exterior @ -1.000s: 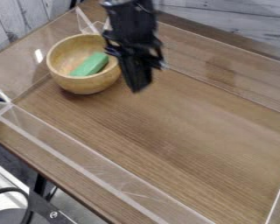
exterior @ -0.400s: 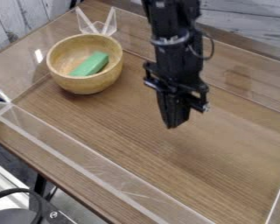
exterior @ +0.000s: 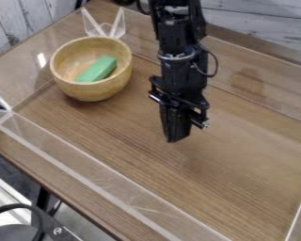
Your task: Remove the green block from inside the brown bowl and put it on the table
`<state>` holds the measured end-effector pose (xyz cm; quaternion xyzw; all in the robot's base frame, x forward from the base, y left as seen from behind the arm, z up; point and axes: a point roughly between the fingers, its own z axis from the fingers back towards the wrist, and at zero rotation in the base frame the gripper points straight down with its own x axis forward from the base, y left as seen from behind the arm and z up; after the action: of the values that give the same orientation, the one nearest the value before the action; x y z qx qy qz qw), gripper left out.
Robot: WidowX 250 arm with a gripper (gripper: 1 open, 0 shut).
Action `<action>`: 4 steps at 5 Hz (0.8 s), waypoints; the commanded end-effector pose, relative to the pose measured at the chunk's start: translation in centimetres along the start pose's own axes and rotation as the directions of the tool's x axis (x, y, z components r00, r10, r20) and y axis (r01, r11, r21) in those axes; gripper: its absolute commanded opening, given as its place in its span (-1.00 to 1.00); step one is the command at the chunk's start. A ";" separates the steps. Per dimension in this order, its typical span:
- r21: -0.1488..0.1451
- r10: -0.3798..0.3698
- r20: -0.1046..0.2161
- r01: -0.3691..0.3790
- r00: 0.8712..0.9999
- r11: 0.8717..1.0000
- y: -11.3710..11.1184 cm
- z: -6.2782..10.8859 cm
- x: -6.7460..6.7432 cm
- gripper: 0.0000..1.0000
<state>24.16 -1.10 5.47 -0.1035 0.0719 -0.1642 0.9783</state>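
Note:
The green block lies inside the brown bowl, which stands at the back left of the table. My gripper hangs over the middle of the table, well to the right of the bowl and apart from it. Its black fingers point down, pressed together with nothing between them.
Clear raised edges run around the tabletop. A transparent folded piece stands just behind the bowl. Bare wood stretches in front of and to the right of the gripper.
The arm swung from beside the bowl rightward to the table's middle, then drifted slightly back left. The block stayed in the bowl and the fingers stayed shut.

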 end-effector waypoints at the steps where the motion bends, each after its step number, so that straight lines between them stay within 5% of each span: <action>1: 0.024 -0.010 0.011 0.010 1.000 1.000 0.2 0.0 0.9 -1.00; 2: 0.022 -0.013 -0.034 0.014 0.999 1.000 0.0 -1.6 0.8 -1.00; 4: 0.033 -0.048 0.005 0.048 0.999 0.998 -0.3 -2.8 2.4 -1.00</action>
<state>25.05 -2.51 2.06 -0.0950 0.0812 -0.1821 0.9753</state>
